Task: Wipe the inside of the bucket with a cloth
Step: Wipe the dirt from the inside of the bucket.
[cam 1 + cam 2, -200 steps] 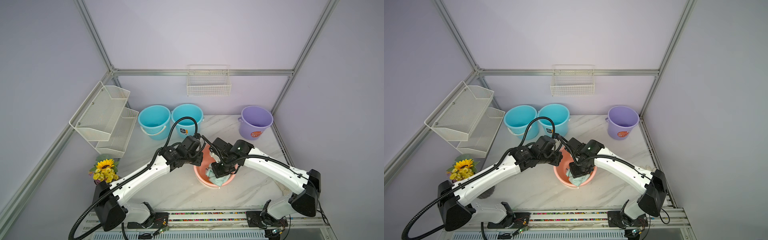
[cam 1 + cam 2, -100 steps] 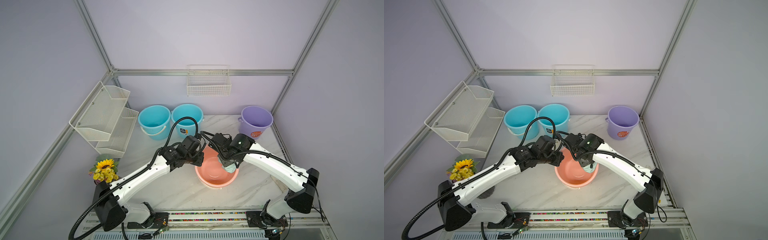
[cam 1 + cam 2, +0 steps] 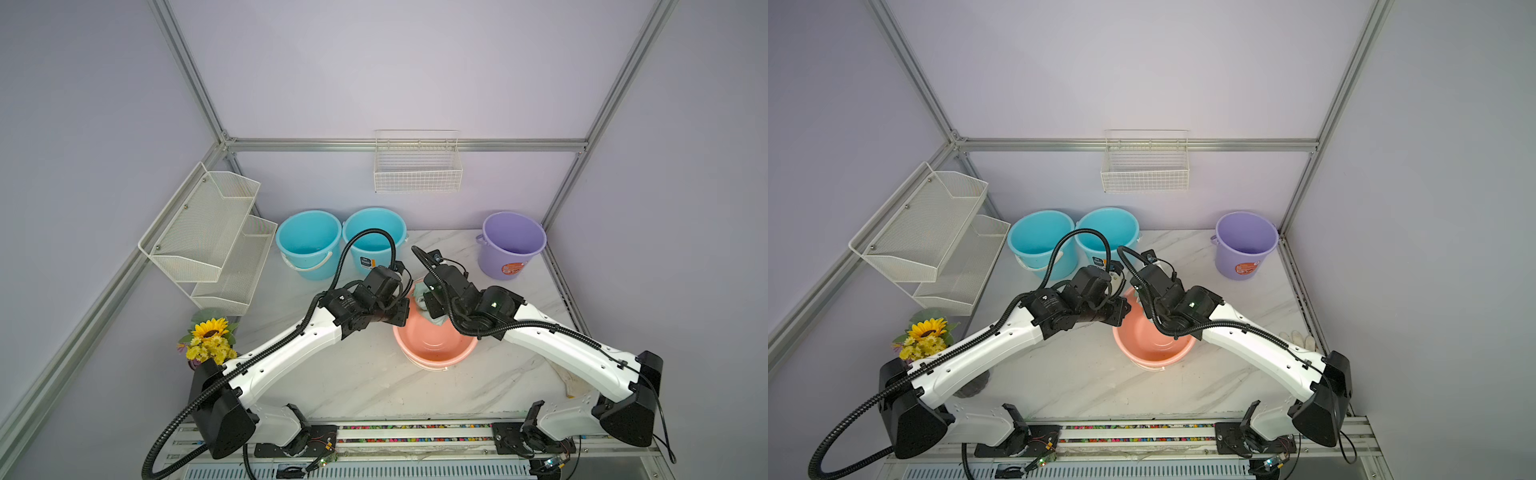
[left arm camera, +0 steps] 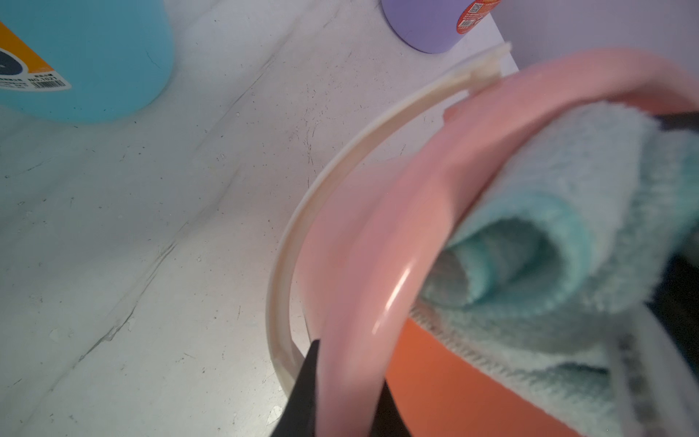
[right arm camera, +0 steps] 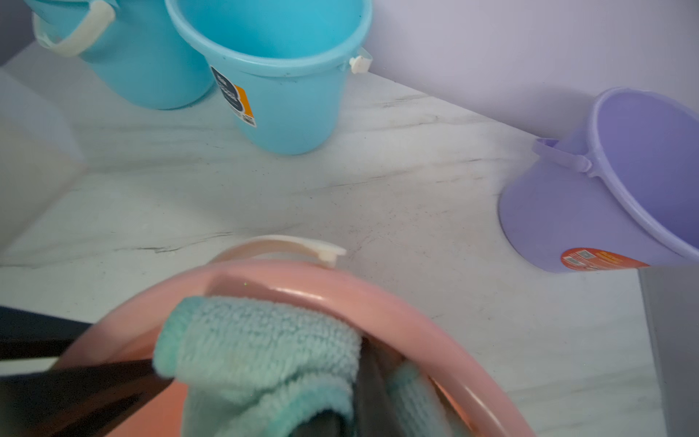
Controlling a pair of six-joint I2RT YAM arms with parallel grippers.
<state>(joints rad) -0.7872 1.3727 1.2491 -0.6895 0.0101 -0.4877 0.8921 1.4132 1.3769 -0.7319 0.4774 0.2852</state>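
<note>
The right gripper [image 5: 264, 370] has carried the cloth [image 5: 261, 340] from the floor of the bucket [image 3: 432, 345] to its upper-left rim, clenching it folded, mint and fluffy, while the left gripper [image 4: 344, 397] pinches that rim.

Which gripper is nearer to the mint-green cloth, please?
Right. The right gripper is shut on the mint-green cloth, just inside the pink bucket. The left gripper clamps that bucket's rim beside the cloth.

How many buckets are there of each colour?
Blue buckets: 2
Purple bucket: 1
Pink bucket: 1
Total: 4
</note>
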